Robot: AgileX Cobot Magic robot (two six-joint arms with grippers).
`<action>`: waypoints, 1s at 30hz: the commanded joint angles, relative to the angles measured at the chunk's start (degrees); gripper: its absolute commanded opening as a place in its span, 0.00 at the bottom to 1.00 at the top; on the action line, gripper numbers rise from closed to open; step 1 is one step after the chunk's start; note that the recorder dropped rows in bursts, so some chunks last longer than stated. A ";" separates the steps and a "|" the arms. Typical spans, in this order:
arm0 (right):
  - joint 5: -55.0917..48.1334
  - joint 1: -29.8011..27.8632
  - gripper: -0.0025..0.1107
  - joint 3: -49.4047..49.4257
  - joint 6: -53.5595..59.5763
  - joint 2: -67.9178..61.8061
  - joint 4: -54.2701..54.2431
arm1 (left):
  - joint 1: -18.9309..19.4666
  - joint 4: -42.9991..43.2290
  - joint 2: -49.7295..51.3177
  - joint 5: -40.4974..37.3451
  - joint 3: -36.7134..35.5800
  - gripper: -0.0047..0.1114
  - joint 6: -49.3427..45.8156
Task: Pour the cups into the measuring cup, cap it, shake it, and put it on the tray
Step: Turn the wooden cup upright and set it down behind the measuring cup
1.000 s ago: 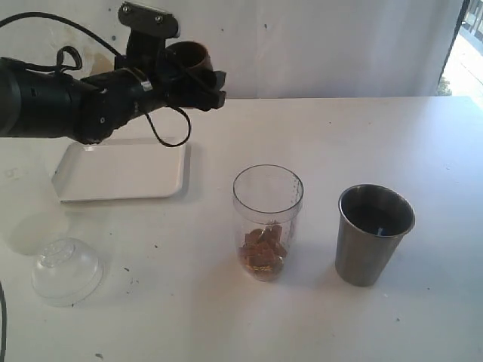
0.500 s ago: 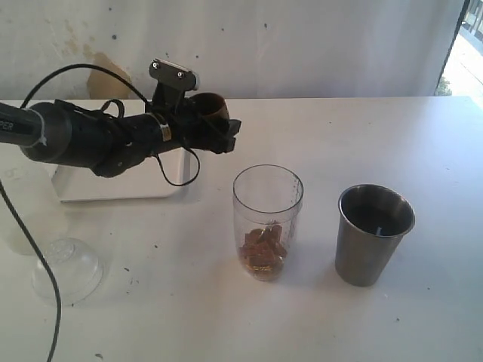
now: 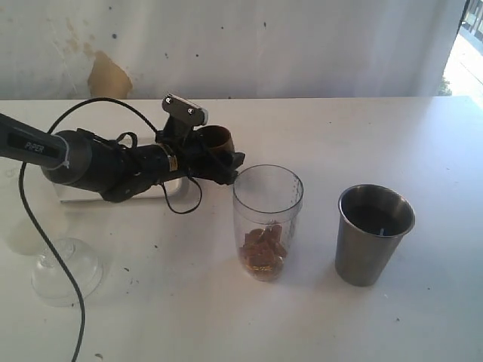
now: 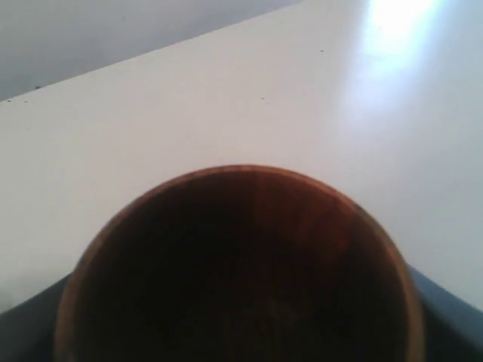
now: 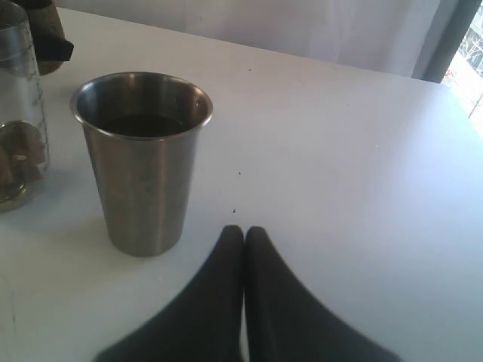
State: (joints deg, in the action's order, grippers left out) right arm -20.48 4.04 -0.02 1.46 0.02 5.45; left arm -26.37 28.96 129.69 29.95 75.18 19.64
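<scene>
Nearest, at the front left, the clear domed cap sits on the table. To the right the steel tumbler stands upright, with the right fingers pressed together and empty well above the table. The measuring cup stands mid-table with brown pieces at its bottom, and just behind its rim the left fingers grip the wooden cup off the table, their arm crossing the white tray farther back.

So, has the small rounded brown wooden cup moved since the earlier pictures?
Yes. In the exterior view the small brown wooden cup came lower and rightward, closer to the unmoved tall clear plastic measuring cup.
</scene>
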 commanded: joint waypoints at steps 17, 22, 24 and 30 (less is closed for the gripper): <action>0.42 -0.11 0.02 0.02 -0.17 -0.02 0.42 | -0.09 0.24 -1.07 -1.13 0.41 0.94 -0.55; 0.42 -0.11 0.02 0.02 -0.17 -0.02 0.42 | -0.09 0.24 -5.39 -1.12 0.41 0.94 -0.55; 0.42 -0.11 0.02 0.02 -0.17 -0.02 0.42 | -0.09 0.24 -8.15 -1.49 0.41 0.94 -0.40; 0.42 -0.11 0.02 0.02 -0.17 -0.02 0.42 | -0.22 -3.73 -15.34 -10.74 0.41 0.94 0.02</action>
State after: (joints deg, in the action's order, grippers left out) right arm -20.48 4.04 -0.02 1.46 0.02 5.45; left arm -26.37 28.62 117.95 24.70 75.31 19.30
